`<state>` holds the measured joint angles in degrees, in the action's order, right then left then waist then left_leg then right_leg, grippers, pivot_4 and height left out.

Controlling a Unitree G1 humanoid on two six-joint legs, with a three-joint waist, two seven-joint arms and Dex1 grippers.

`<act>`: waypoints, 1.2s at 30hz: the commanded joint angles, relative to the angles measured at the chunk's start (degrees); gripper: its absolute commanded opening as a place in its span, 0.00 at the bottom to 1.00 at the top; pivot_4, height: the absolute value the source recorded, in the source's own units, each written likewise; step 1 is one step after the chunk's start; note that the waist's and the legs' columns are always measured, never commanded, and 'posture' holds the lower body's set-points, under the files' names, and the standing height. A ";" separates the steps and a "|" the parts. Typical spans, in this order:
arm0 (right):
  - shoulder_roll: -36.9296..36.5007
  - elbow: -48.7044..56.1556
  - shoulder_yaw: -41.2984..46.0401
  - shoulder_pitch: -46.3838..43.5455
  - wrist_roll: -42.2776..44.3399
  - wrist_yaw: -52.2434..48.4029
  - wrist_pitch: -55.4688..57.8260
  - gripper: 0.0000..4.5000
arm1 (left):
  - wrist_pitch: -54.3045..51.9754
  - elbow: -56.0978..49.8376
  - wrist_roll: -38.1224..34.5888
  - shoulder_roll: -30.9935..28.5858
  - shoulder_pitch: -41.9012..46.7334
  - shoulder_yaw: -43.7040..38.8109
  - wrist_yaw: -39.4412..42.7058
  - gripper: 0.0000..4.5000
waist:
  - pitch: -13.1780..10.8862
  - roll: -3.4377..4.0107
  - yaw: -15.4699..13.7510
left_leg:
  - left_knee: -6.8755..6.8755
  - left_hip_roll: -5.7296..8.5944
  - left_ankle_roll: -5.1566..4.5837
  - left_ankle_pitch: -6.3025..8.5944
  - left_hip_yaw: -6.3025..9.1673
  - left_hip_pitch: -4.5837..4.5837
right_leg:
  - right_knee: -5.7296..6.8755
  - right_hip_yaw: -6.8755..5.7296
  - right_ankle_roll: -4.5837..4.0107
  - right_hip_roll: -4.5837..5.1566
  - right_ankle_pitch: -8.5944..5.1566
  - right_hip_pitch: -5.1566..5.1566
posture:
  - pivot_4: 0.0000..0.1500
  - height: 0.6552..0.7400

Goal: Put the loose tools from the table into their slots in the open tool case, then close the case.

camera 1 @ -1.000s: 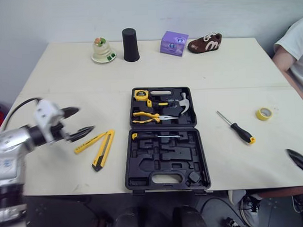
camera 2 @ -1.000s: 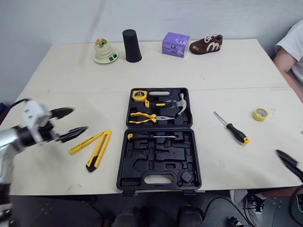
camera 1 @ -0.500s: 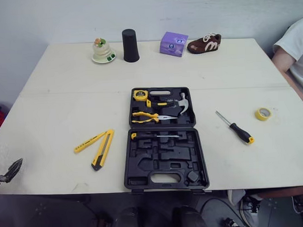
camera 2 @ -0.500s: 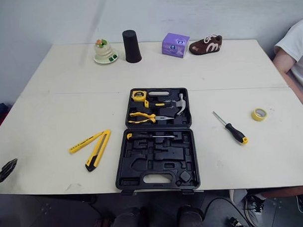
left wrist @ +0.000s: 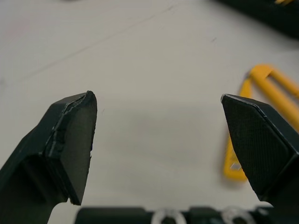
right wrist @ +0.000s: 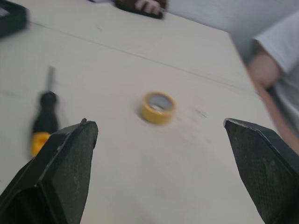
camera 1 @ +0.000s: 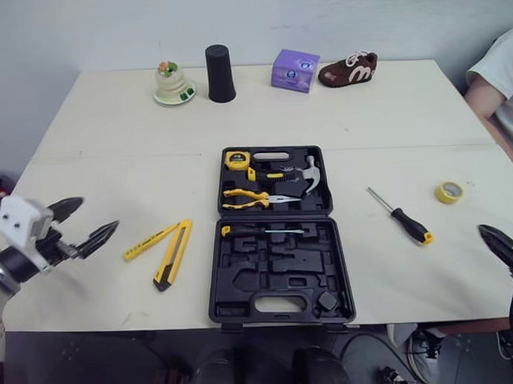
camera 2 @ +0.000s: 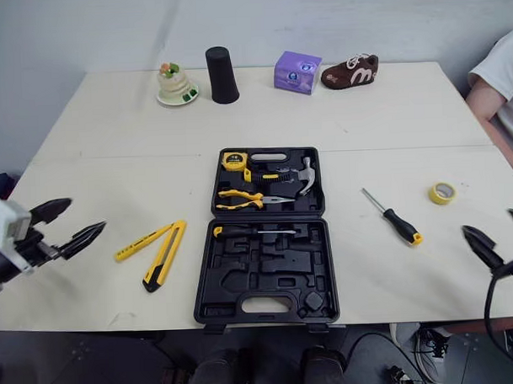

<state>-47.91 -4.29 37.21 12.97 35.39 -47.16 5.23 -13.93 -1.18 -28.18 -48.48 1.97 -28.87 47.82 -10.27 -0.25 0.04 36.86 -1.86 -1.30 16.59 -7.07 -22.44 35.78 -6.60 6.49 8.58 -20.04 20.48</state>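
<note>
Fingers (left wrist: 70, 140) spread, empty, on left gripper (camera 1: 97, 213) and right gripper (camera 2: 492, 224). Advised: left grips the knife (camera 1: 173, 255) mid-handle, lifting level toward its case (camera 1: 344, 273) slot.

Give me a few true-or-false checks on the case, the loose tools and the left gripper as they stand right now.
1. The tool case is open. True.
2. The loose screwdriver lies left of the case. False: it lies on the table, to the right of the case.
3. The left gripper is open and holds nothing. True.
4. The yellow tape roll sits in a slot of the case. False: it is on the table, further right than the screwdriver.
5. The utility knife lies on the table left of the case. True.
</note>
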 commanded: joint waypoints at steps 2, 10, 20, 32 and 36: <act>-4.94 7.52 -4.64 -0.84 1.65 -0.26 14.56 1.00 | -5.65 -10.26 -3.65 -2.02 3.95 4.92 2.26 0.99 | -0.01 -0.03 0.04 | 0.07 0.06 -0.12 0.06 -0.05 -0.02 | -0.02 0.00 0.02 0.00 0.01 -0.07 | 1.00 1.00; -8.35 6.51 -14.81 -8.73 -3.87 -1.72 22.43 1.00 | -15.13 -22.86 -16.91 -3.17 6.67 11.27 12.84 0.99 | -0.06 -0.10 0.29 | 0.21 0.05 -0.18 0.04 -0.33 0.02 | -0.07 0.17 0.12 -0.13 0.06 -0.02 | 1.00 1.00; -5.55 -3.62 -21.12 -17.75 -10.21 -2.47 21.19 1.00 | -17.74 -26.33 -18.50 -5.13 5.01 14.69 18.76 0.99 | -0.08 -0.12 -0.06 | 0.26 0.08 -0.18 -0.02 -0.45 0.01 | 0.01 0.41 0.12 -0.39 0.06 0.10 | 1.00 1.00; -3.43 -8.08 -22.92 -22.82 -12.77 -5.52 19.85 0.17 | -16.23 -24.20 -16.54 -5.28 5.50 14.41 20.22 1.00 | -0.08 -0.12 0.24 | 0.24 0.00 -0.18 -0.02 -0.50 0.03 | 0.00 0.46 0.13 -0.45 0.06 0.12 | 1.00 1.00; -3.09 -7.49 -22.56 -23.20 -12.69 -6.67 19.11 0.17 | -15.78 -23.96 -16.44 -4.93 5.27 14.12 19.93 1.00 | -0.08 -0.12 0.23 | 0.24 0.00 -0.18 -0.02 -0.51 0.03 | 0.00 0.47 0.13 -0.44 0.06 0.12 | 1.00 1.00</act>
<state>-51.08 -12.74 13.72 -9.83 22.48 -53.03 25.48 -30.62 -24.35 -44.67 -53.60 6.85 -13.40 67.87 -10.35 -0.37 0.27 37.10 -1.86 -1.49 16.57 -7.59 -22.41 35.78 -6.14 6.62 8.14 -19.98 20.61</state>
